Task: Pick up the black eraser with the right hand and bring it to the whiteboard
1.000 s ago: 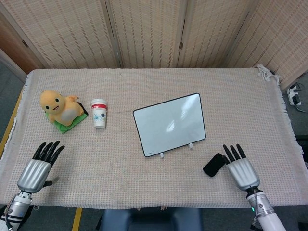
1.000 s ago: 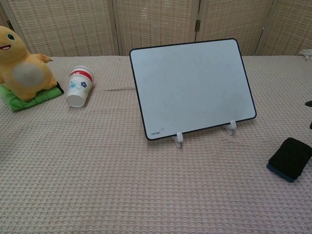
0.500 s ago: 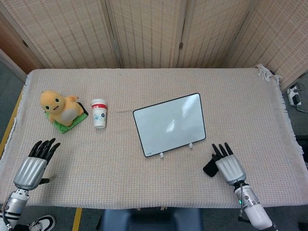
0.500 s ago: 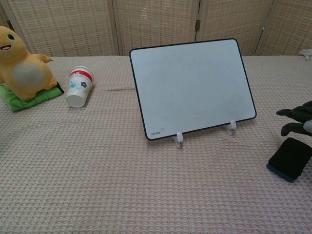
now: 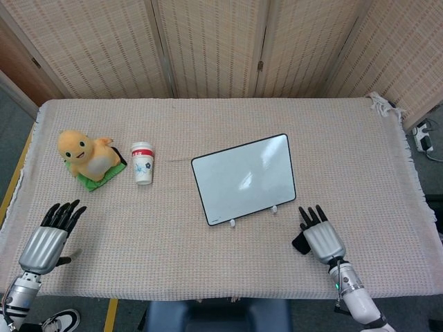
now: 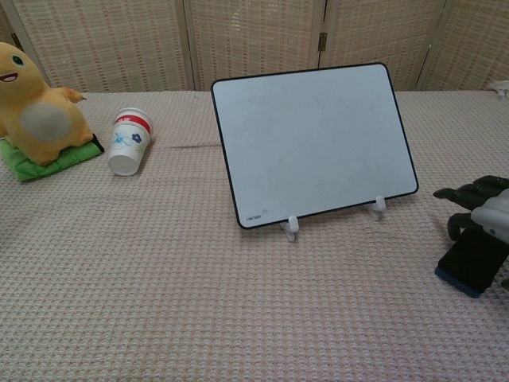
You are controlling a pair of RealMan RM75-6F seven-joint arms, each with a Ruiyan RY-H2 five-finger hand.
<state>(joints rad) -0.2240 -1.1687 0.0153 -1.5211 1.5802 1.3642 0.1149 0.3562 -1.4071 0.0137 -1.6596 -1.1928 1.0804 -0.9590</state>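
Note:
The black eraser (image 6: 471, 262) lies flat on the cloth at the right, its blue underside showing along the near edge. In the head view only a sliver of the eraser (image 5: 298, 242) shows beside my right hand (image 5: 321, 237), which hovers over it palm down with fingers spread. The chest view shows the right hand (image 6: 482, 207) just above the eraser's far end, holding nothing. The whiteboard (image 5: 243, 178) (image 6: 315, 140) stands tilted on two white clips, left of and beyond the eraser. My left hand (image 5: 48, 238) hovers open near the front left edge.
A paper cup (image 5: 142, 163) (image 6: 127, 142) stands left of the whiteboard. A yellow plush toy (image 5: 86, 153) (image 6: 36, 111) sits on a green mat at the far left. The table (image 5: 221, 270) is covered with a beige woven cloth; folding screens stand behind it.
My right hand has slid left and forward from beside the eraser until it sits over it, covering most of it in the head view. The left hand moved slightly left.

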